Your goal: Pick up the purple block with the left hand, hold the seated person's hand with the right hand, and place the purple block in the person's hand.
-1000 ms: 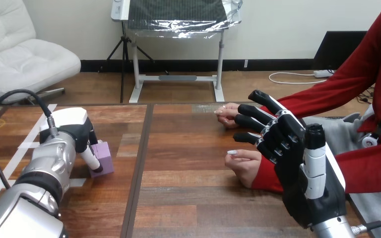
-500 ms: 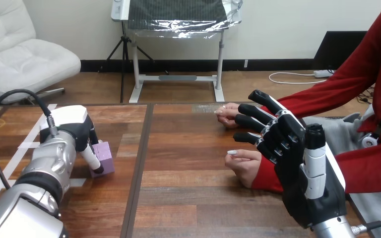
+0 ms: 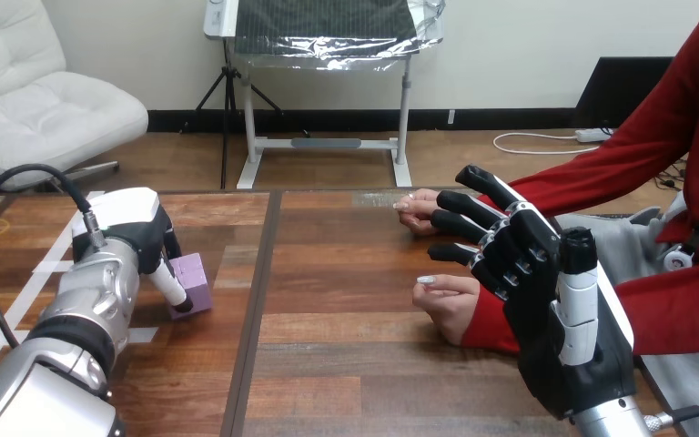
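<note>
The purple block (image 3: 196, 281) sits at the table's left, slightly tilted. My left hand (image 3: 135, 233) is on it, fingers curled over its far side and the thumb (image 3: 171, 288) pressed on its near face. My right hand (image 3: 546, 300) is raised at the right with its fingers straight and spread. It stands in front of the red sleeve of the person's nearer hand (image 3: 448, 300), which rests loosely curled on the table. I cannot tell whether they touch. The person's farther hand (image 3: 416, 210) lies loosely curled on the table behind my fingertips.
A dark seam (image 3: 257, 300) runs front to back through the wooden table (image 3: 346, 364), between the block and the person's hands. White tape strips (image 3: 18, 291) mark the table's left end.
My left hand and the purple block have shifted slightly up and to the right, and the block has tipped a little. The right hand and the person's hands have not moved.
</note>
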You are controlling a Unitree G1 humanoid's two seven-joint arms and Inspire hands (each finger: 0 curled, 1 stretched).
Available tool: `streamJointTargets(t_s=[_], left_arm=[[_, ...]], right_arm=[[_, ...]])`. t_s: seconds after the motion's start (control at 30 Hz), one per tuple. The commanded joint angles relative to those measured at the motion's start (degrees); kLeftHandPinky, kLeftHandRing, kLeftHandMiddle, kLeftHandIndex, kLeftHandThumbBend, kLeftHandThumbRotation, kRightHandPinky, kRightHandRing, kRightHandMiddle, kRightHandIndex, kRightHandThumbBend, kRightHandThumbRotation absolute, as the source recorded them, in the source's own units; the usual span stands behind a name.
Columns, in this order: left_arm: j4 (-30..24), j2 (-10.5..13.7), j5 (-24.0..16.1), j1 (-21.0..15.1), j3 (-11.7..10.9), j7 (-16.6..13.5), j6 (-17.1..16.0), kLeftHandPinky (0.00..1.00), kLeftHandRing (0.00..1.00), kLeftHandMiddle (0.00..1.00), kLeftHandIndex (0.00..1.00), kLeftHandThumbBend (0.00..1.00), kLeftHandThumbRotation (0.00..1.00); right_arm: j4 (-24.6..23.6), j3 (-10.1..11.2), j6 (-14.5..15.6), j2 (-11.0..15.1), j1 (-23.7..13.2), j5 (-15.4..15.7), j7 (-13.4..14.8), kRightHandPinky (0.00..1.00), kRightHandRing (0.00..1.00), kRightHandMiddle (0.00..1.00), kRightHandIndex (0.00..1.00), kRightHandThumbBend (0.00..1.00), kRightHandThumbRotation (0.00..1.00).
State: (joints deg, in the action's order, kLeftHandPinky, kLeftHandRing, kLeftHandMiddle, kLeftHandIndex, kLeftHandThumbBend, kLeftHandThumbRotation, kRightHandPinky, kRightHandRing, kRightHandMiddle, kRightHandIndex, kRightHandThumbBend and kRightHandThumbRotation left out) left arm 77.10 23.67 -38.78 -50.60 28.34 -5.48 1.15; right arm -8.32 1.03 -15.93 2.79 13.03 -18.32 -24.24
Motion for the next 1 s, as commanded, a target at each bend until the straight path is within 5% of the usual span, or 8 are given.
streamJointTargets(t_s=[0.0, 0.97], left_arm=[[-0.99, -0.34, 0.16, -1.21, -0.34, -2.48, -0.65, 0.63, 0.59, 0.6, 0.49, 0.75, 0.0], [-2.29, -0.44, 1.41, -1.1, -1.34, -5.36, -2.66, 0.59, 0.54, 0.55, 0.5, 0.76, 0.0]], right_arm=[[-1.69, 0.24, -0.35, 0.41, -3.06, -0.81, 0.08, 0.71, 0.82, 0.81, 0.86, 0.82, 0.96], [-1.11, 0.32, -0.02, 0.56, -3.41, -1.29, -0.4, 0.72, 0.81, 0.81, 0.86, 0.81, 0.95]])
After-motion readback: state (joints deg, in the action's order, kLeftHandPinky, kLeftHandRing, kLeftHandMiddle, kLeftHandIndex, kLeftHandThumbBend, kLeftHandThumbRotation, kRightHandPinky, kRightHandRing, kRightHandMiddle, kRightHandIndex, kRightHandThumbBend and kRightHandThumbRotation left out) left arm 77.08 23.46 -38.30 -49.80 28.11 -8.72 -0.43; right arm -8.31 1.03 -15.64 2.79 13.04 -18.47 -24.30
